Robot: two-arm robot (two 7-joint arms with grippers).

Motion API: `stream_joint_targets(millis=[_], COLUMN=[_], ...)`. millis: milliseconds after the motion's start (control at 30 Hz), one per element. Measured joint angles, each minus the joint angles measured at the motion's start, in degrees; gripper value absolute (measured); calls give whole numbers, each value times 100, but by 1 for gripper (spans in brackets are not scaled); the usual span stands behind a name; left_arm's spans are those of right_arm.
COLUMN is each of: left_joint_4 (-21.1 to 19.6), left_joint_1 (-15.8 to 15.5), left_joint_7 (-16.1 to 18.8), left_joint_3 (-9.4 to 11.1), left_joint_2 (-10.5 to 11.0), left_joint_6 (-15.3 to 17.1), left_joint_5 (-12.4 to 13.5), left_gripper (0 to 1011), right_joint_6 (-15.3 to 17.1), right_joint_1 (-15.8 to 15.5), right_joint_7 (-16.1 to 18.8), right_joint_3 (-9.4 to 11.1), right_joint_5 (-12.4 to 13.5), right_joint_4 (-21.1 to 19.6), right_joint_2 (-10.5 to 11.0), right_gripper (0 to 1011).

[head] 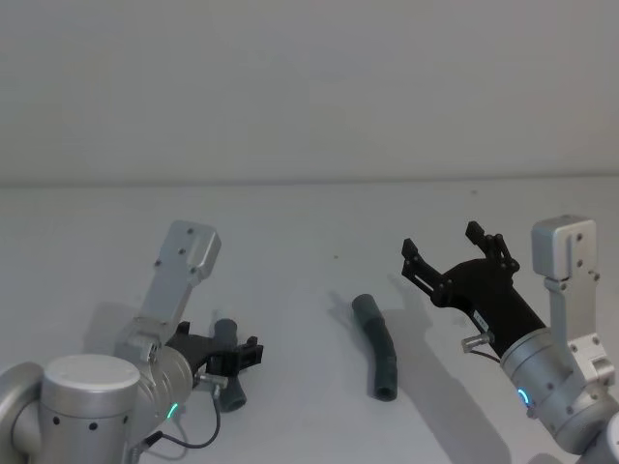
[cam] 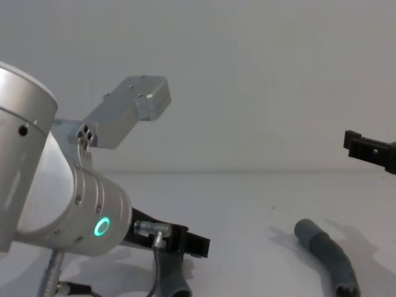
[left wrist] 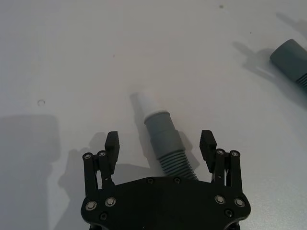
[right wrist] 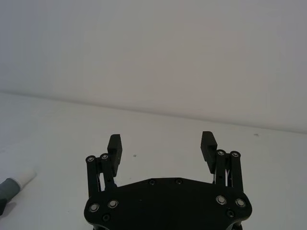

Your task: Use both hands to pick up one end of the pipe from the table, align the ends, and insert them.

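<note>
My left pincer [left wrist: 159,140] hung released astride the white-plugged hose piece [left wrist: 158,127] on the counter [head: 290,222] — light, bendy, I judged — its smooth cuff the firmest hold. My right pincer [head: 442,244], also spread, hovered near the plain hose piece [head: 379,350].

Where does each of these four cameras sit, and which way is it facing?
Left wrist view: on that wrist, looking past the left gripper, jaws open, down at the white-tipped pipe.
Right wrist view: on that wrist, looking past the right gripper, jaws open, across the table at the wall.
Head view: up high, facing forward and down; both grippers show.
Chest view: lower, facing forward across the table; the left arm looms large.
Shared: head and chest views both catch the plain pipe.
</note>
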Motion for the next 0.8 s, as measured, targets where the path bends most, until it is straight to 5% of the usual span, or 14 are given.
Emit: stream_joint_targets(millis=[800], left_joint_4=[172], left_joint_1=[-51], left_joint_7=[-204], left_joint_3=[11], left_joint_2=[22], left_joint_6=[38], left_joint_5=[69], left_gripper=[1001], right_joint_6=[0], right_joint_1=[0], right_joint_7=[0], right_joint_3=[0], right_joint_5=[0], right_joint_4=[0], right_joint_2=[0], right_gripper=[1002])
